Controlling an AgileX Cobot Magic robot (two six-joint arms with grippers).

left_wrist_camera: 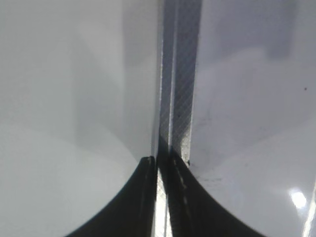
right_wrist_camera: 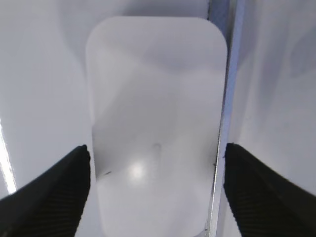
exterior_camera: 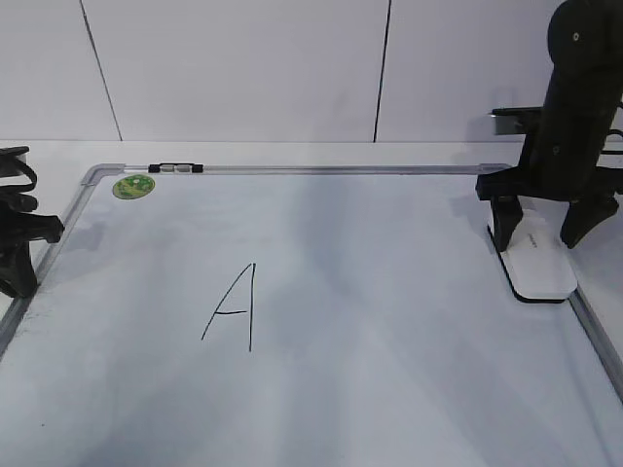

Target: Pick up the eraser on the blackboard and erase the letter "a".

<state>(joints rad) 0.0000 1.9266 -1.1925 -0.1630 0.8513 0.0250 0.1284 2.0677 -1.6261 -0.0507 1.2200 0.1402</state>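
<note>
The white eraser (exterior_camera: 540,268) lies on the blackboard (exterior_camera: 341,169) against its right frame; it fills the right wrist view (right_wrist_camera: 155,98). My right gripper (exterior_camera: 537,238) is open, one finger on each side of the eraser's far end (right_wrist_camera: 156,148), not touching it. My left gripper (exterior_camera: 15,258) is shut and empty over the board's left frame (left_wrist_camera: 177,74), its tips (left_wrist_camera: 160,160) together. A tall capital "A" (exterior_camera: 234,306) is drawn on the board's left half. No lowercase "a" shows in any view.
A round green sticker (exterior_camera: 133,186) and a black-silver clip (exterior_camera: 180,168) sit at the board's far left corner. The board's right frame (right_wrist_camera: 222,98) runs right beside the eraser. A white panelled wall stands behind the table.
</note>
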